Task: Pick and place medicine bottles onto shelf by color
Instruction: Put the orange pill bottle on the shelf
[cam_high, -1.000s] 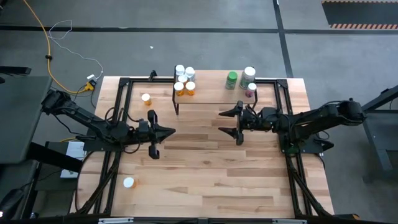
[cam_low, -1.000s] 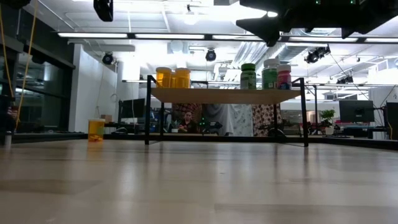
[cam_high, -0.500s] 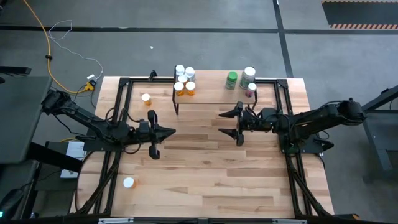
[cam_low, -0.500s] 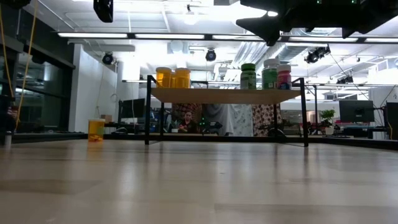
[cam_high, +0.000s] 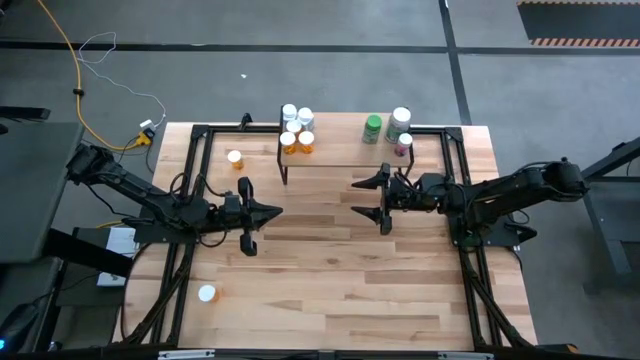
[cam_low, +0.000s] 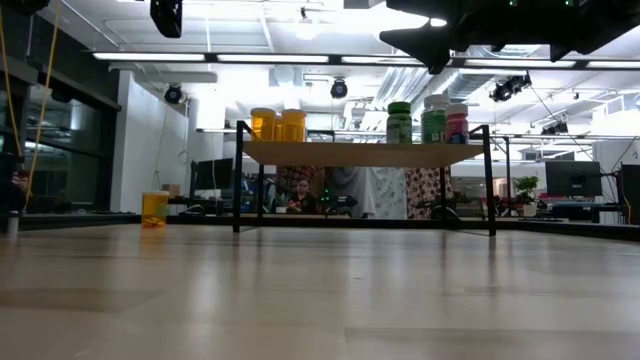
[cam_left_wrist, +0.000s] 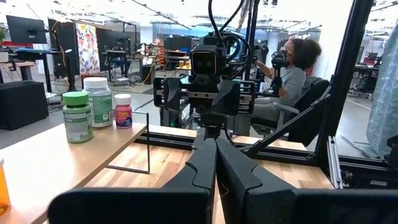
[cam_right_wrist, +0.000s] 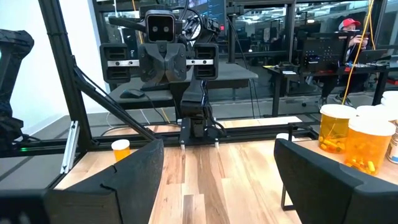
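The shelf (cam_high: 345, 152) stands at the far edge of the table (cam_high: 330, 290), roughly central along that edge. At its left end sits a cluster of orange bottles (cam_high: 297, 140) with white caps, touching or nearly touching one another; the low view shows two of them side by side (cam_low: 278, 124). At its right end stand the green bottle (cam_high: 373, 128) with green cap, a larger white-capped bottle (cam_high: 401, 120) just beside it, and the small pinkish bottle (cam_high: 404, 145) nearest the shelf's right corner.

Two bottles are off the shelf. One orange bottle (cam_high: 235, 159) stands upright on the table near the far left corner, just left of the shelf. One white-capped bottle (cam_high: 207, 294) stands near the left edge toward the near side, well apart from everything else.

The left gripper (cam_high: 262, 213) hangs over the table's left half, pointing toward the centre, its fingers pressed together and holding nothing; the left wrist view shows them meeting (cam_left_wrist: 216, 163). The right gripper (cam_high: 372, 198) hangs over the right half, facing the left one, fingers spread wide and empty (cam_right_wrist: 135, 169). Neither touches any bottle; the loose orange bottle lies beyond the left gripper toward the far edge, the white-capped one nearer than it.

A person (cam_left_wrist: 291, 73) sits beyond the table.
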